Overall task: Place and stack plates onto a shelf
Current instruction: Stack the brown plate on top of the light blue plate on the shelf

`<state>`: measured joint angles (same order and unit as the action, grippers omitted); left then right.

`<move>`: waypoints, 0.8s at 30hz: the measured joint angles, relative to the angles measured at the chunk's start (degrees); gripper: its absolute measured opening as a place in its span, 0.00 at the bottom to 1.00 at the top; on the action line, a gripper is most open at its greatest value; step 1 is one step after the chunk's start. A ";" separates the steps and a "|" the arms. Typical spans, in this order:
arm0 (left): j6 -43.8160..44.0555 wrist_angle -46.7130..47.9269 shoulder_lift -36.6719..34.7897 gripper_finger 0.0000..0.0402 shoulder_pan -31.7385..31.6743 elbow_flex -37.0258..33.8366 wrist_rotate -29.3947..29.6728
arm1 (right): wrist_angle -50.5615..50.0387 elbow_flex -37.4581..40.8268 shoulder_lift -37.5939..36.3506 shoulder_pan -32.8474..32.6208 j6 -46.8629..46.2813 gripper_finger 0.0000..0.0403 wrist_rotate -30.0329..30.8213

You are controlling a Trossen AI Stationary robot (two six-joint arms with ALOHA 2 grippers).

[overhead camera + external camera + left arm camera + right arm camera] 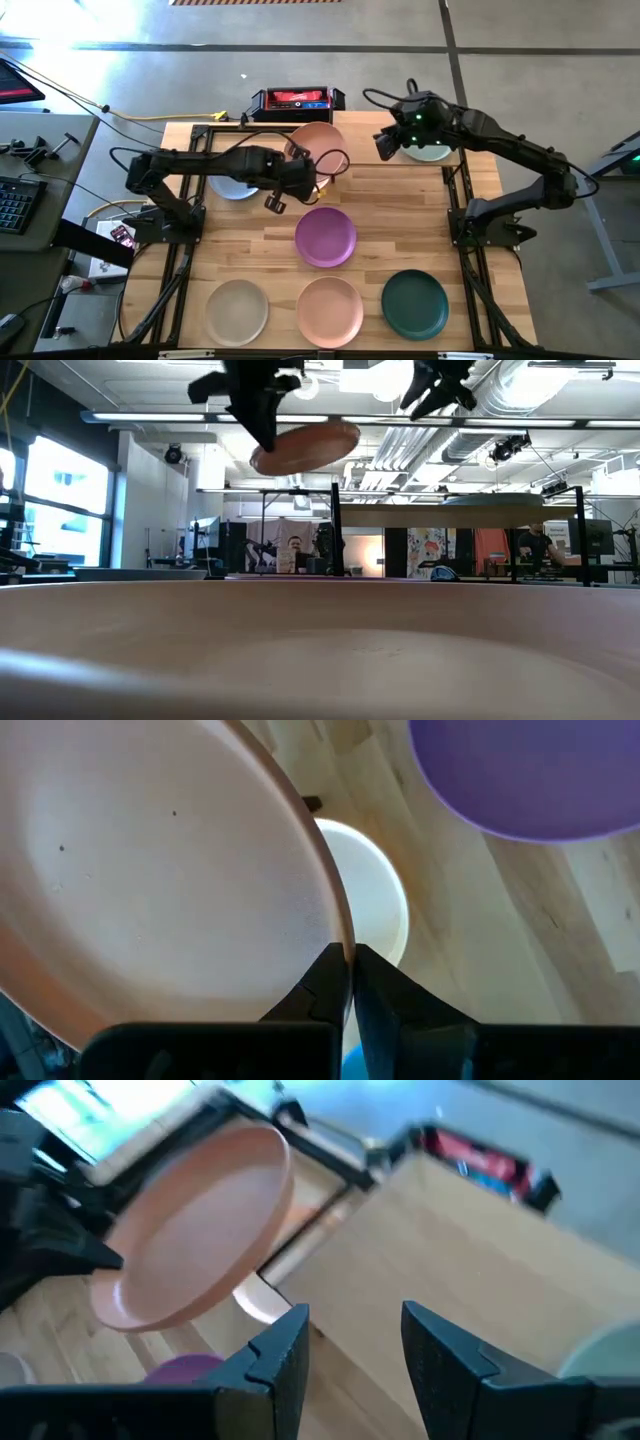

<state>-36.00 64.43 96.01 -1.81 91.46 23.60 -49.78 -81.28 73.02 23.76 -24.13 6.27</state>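
My left gripper is shut on an orange plate held in the air off the left end of the shelf, a light-wood board at the table's far side. On the shelf's right end a pale green plate lies flat. My right gripper hovers open above the shelf between the two plates, touching nothing. A blue plate lies on the table under the left arm. Purple, beige, peach and dark teal plates rest flat nearer the front. My left gripper pinches the orange plate's rim between its two fingers, one on the plate's face and one on its back. The fingers slant down at it from the table's left. The plate is lifted clear and tilted, its hollow side turned up and toward the left arm.
A red-and-black box stands beyond the table's far edge, behind the shelf. The shelf's black legs rise behind the near plates in the low view. Bare wood lies between the purple plate and the table's right edge.
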 joint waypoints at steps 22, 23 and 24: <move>0.39 1.46 6.46 0.01 7.30 0.04 7.03 | -0.32 0.00 10.36 -6.44 -7.83 0.35 -0.54; 0.37 1.41 6.46 0.01 7.46 0.04 7.47 | 0.29 0.00 10.36 -6.70 -8.21 0.35 -0.46; 0.36 1.38 6.46 0.01 7.62 0.04 7.72 | 1.08 0.00 10.36 -6.96 -8.45 0.35 -0.48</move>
<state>-35.64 65.80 102.48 5.81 91.50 31.33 -48.70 -81.28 83.37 16.80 -32.58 5.79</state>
